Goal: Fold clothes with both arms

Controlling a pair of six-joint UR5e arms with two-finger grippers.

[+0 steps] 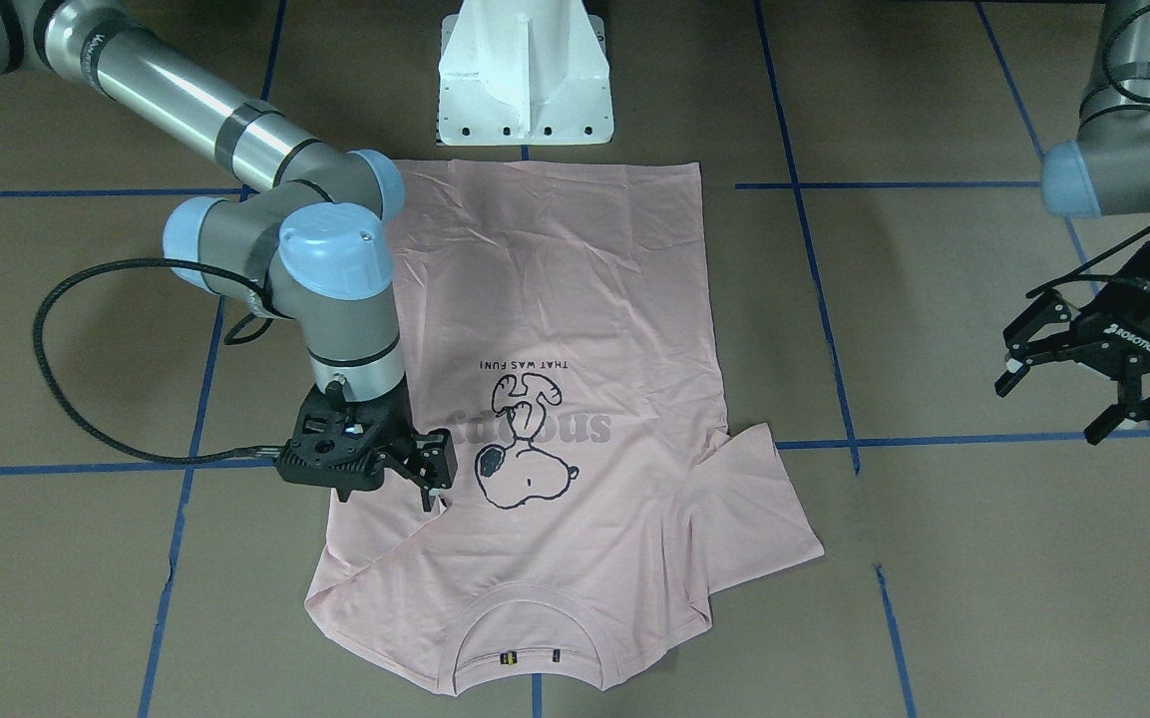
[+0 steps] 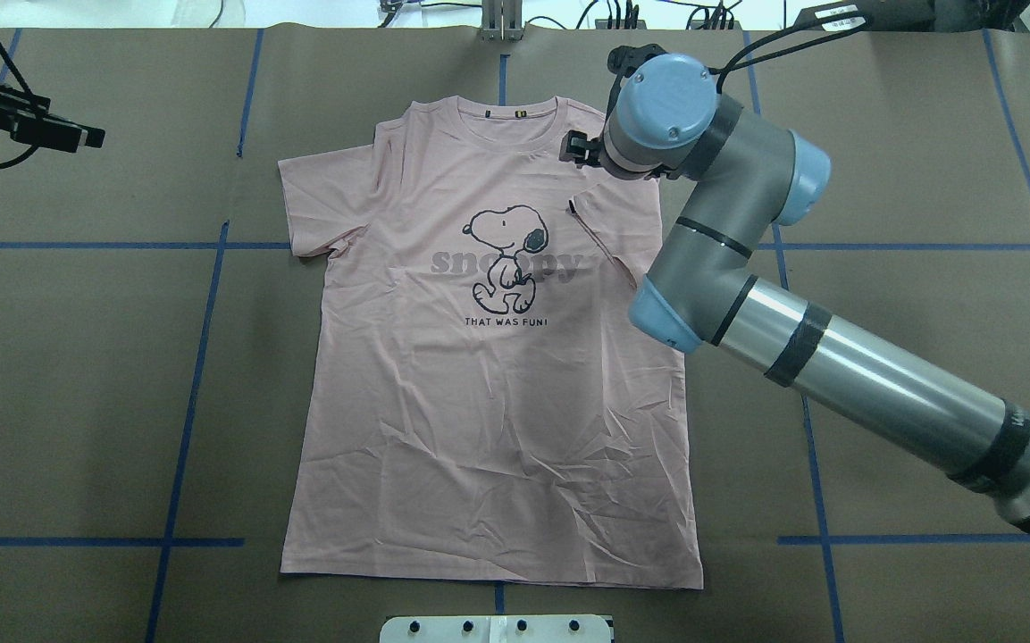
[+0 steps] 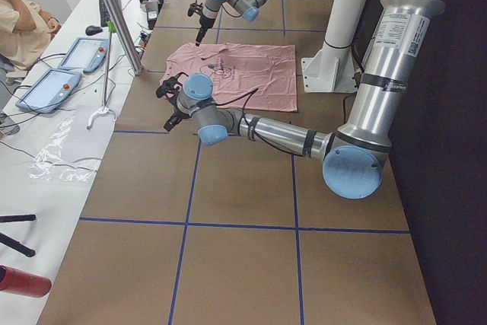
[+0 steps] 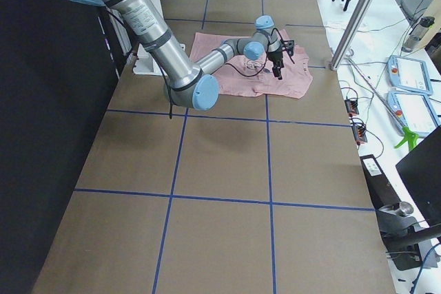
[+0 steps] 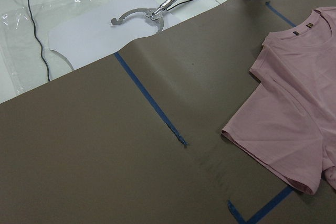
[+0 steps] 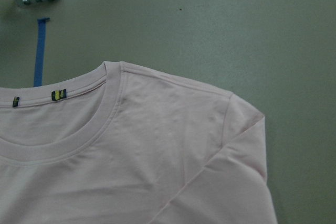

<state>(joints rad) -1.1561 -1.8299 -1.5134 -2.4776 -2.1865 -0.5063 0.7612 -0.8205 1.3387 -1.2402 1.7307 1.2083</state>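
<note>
- Beneath the right gripper [image 1: 432,469], the T-shirt [image 1: 575,299] lies flat and print-up on the brown table [image 1: 934,558]. Its neckband [image 1: 535,638] is toward the operators' side and its hem toward the white pedestal [image 1: 525,70].
- The right gripper's fingers [image 1: 438,454] point down and look spread, with no cloth pinched between them. The side view shows them hanging over the shirt, with the tips not touching it.
- Under those fingers is the sleeve [image 2: 608,228] on the robot's right. It is turned inward over the chest, so its hem runs on a slant. Its small black tag [image 2: 571,207] lies near the fingertips, at the corner of the fold.
- The dog print [image 1: 525,454] and the grey lettering sit just past the fingers, toward the shirt's middle. The neckband is near them, on the operators' side.
- The right wrist view looks straight down on the shoulder seam, the ribbed collar and the folded edge of that sleeve.
- The left gripper [image 1: 1048,411] hovers above bare table with its fingers [image 1: 1018,354] wide apart, gripping nothing.
- The shirt is well apart from the left fingers. Its nearest part is the other sleeve [image 1: 754,489], which lies flat and spread outward. A stretch of table and a blue tape line [image 1: 834,349] lie between that sleeve and the fingers.
</note>
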